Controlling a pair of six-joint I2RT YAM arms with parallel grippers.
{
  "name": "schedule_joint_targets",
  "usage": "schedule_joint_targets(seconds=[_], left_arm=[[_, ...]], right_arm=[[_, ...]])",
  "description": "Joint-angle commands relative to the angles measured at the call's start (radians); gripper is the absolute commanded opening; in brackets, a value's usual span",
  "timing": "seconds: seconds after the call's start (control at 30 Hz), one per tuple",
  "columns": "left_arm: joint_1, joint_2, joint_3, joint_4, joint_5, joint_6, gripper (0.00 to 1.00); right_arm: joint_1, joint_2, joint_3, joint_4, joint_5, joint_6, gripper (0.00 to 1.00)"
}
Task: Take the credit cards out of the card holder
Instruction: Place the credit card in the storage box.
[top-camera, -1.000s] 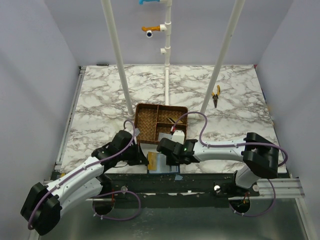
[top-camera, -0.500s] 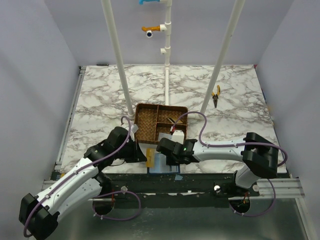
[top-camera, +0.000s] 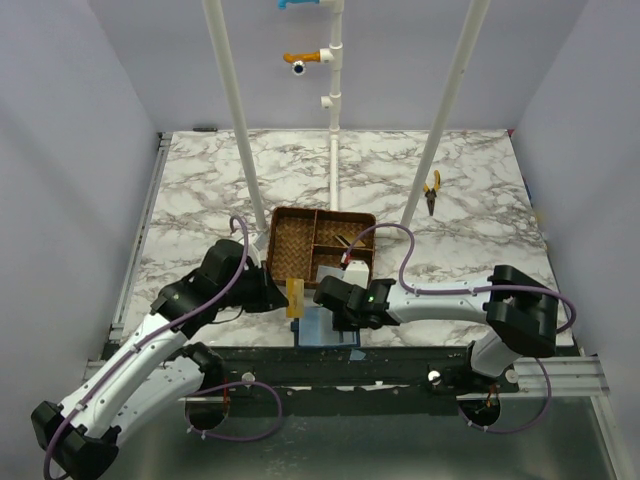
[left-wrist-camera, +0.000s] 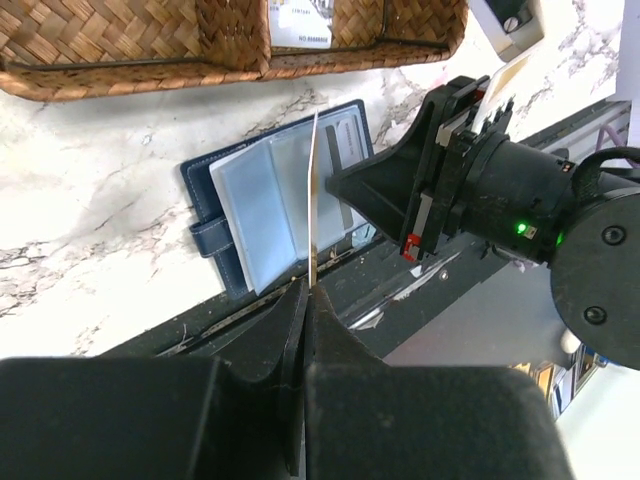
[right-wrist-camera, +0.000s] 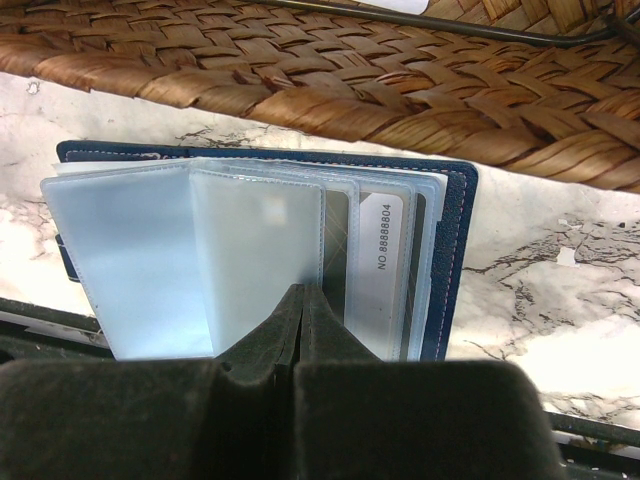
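The left gripper (left-wrist-camera: 307, 294) is clamped on a card (left-wrist-camera: 314, 200) (seen edge-on), the holder (left-wrist-camera: 212, 238) just beyond it; the right gripper (right-wrist-camera: 303, 300) is closed, tips against a sleeve (right-wrist-camera: 255, 250).

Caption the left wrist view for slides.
Left gripper holds a gold card edge-on over the open card holder; shut right gripper on its sleeves.

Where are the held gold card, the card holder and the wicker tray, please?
gold card (top-camera: 294, 297), top external view, its flat face.
card holder (right-wrist-camera: 452, 270), right wrist view, navy cover's right edge.
wicker tray (top-camera: 293, 250), top external view, bare left compartment floor.
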Motion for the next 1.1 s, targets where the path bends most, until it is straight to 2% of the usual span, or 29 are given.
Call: schedule_joint_targets(seconds=[0.0, 0.37, 0.6, 0.93, 1.0, 1.07], left_arm=[[0.028, 0.008, 0.051, -0.044, -0.033, 0.033, 0.00], [0.144, 0.076, 0.127, -0.020, -0.005, 0.079, 0.00], [0.199, 0.183, 0.204, 0.030, -0.013, 0.123, 0.00], [0.227, 0.399, 0.258, 0.162, -0.100, 0.134, 0.00], [0.229, 0.431, 0.272, 0.178, -0.101, 0.135, 0.14], [0.229, 0.452, 0.289, 0.185, -0.098, 0.141, 0.32]], right_arm=[[-0.004, 0.022, -0.051, -0.062, 0.033, -0.013, 0.01], [-0.004, 0.006, -0.074, -0.035, 0.030, -0.013, 0.01], [-0.004, 0.003, -0.093, -0.018, 0.025, -0.015, 0.01], [-0.004, -0.002, -0.099, -0.002, 0.015, -0.018, 0.01], [-0.006, -0.004, -0.100, -0.001, 0.013, -0.021, 0.01], [-0.005, -0.003, -0.098, -0.002, 0.013, -0.025, 0.01]])
